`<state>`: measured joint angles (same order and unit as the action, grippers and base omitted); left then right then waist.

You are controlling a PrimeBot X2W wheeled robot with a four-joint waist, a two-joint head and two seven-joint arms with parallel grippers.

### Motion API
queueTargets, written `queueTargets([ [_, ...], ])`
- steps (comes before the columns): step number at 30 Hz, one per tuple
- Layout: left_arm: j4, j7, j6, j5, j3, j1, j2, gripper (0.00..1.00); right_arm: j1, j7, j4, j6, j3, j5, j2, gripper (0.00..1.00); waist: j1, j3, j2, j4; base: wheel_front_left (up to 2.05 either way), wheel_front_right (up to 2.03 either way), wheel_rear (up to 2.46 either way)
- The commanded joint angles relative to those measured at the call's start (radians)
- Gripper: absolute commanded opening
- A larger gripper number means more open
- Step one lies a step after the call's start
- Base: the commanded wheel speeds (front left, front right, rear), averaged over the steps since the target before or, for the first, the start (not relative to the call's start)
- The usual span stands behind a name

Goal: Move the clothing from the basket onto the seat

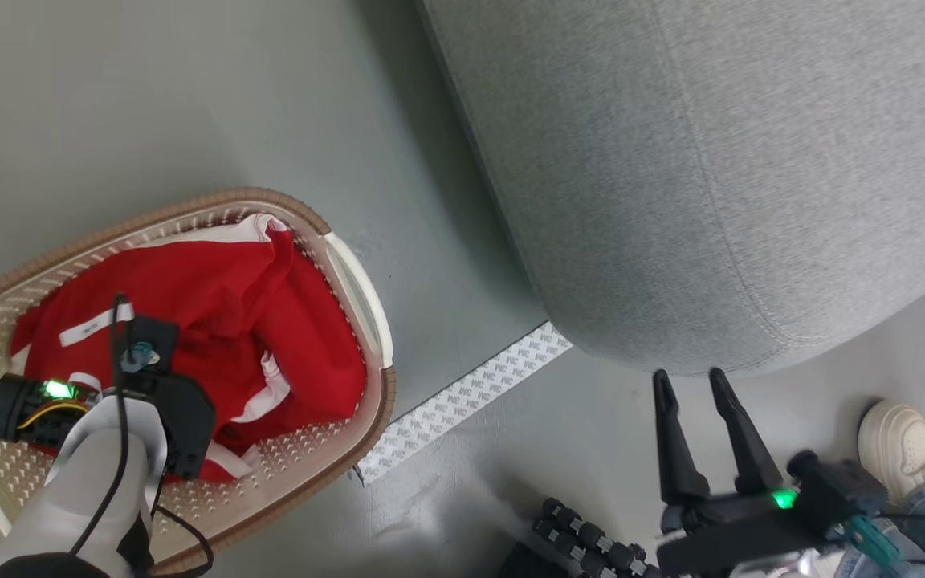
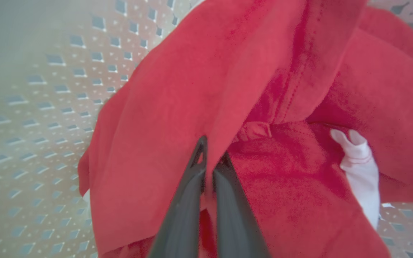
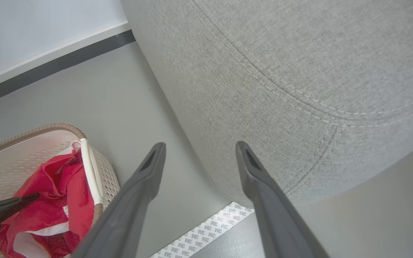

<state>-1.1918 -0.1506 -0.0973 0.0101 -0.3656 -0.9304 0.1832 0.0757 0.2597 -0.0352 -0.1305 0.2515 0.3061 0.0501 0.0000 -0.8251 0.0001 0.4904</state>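
The clothing (image 1: 213, 289), red with white trim, lies bunched inside the cream perforated basket (image 1: 189, 201) on the floor at the left. My left arm reaches down into the basket. In the left wrist view the left gripper (image 2: 208, 157) is shut, pinching a fold of the red clothing (image 2: 177, 89) inside the basket. The grey seat (image 1: 711, 177) fills the upper right. My right gripper (image 1: 689, 377) stands open and holds nothing, its tips just short of the seat's rounded corner (image 3: 281, 71). The right wrist view also shows the basket (image 3: 48, 128) and clothing (image 3: 48, 208).
A white printed tape strip (image 1: 462, 397) lies on the grey floor between basket and seat. A person's pale shoe (image 1: 900, 445) and jeans leg stand at the lower right, close to my right arm. A black ribbed part (image 1: 583, 534) sits at the bottom edge.
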Motion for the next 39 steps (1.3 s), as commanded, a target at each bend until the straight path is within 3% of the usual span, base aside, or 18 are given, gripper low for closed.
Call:
queueTargets([
  [1, -0.007, -0.021, 0.001, -0.018, 0.013, 0.009, 0.005, 0.00, 0.023, 0.005, -0.005, 0.000, 0.010, -0.002, -0.002, 1.00, 0.0000, 0.022, -0.0001, 0.009, 0.00, 0.00, 0.00],
  [5, 0.016, -0.073, 0.005, -0.044, 0.022, 0.038, -0.011, 0.00, 0.065, 0.005, -0.032, 0.000, 0.046, -0.006, -0.002, 1.00, 0.0000, 0.069, -0.0001, 0.016, 0.00, 0.00, 0.00],
  [8, 0.033, -0.097, 0.011, -0.069, 0.028, 0.071, -0.045, 0.00, 0.090, 0.005, -0.066, 0.000, 0.031, -0.030, -0.001, 1.00, 0.0000, 0.140, -0.0001, -0.019, 0.00, 0.00, 0.00],
  [16, 0.124, -0.115, 0.063, -0.140, 0.032, 0.188, -0.119, 0.00, 0.110, -0.004, -0.171, 0.000, -0.005, -0.105, 0.001, 1.00, 0.0000, 0.403, -0.0001, -0.160, 0.00, 0.00, 0.00],
  [24, 0.285, -0.116, 0.110, -0.252, -0.016, 0.316, -0.136, 0.00, 0.018, -0.077, -0.176, 0.000, -0.059, -0.169, 0.002, 1.00, 0.0000, 0.681, -0.0001, -0.285, 0.00, 0.00, 0.00],
  [31, 0.412, -0.083, 0.087, -0.402, -0.123, 0.355, -0.135, 0.00, -0.062, -0.143, -0.128, 0.000, -0.058, -0.177, 0.001, 1.00, 0.0000, 0.841, -0.0001, -0.347, 0.00, 0.00, 0.00],
  [39, 0.517, -0.011, 0.051, -0.475, -0.211, 0.293, -0.133, 0.00, -0.099, -0.199, -0.088, 0.000, -0.037, -0.171, 0.000, 1.00, 0.0000, 0.914, -0.0001, -0.393, 0.00, 0.00, 0.00],
])
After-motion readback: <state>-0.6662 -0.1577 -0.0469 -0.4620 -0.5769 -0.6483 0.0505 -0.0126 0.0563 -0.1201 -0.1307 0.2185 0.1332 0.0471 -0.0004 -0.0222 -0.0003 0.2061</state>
